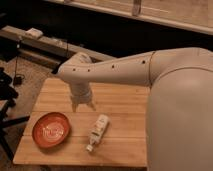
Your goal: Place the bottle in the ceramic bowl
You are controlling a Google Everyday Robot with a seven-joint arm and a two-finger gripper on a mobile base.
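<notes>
Camera view, the only one. We note a wooden slatted table seen from above, with the robot's pale arm reaching in over it from the right. The robot's broad white body fills the right side of the view.

The gripper points downward over the middle of the table, towards the far side. Its two fingers stand apart and we see nothing held between them.

The bottle lies on its side on the tabletop, nearer the front edge than the gripper and slightly to the right of it. Its narrow cap points to the front edge, angled a little leftward. We record no contact between the bottle and the gripper.

The ceramic bowl sits upright on the left front part of the table, orange-red with a pale mark at its centre. The bottle lies to its right, near but clearly apart from the rim, and outside the bowl.
</notes>
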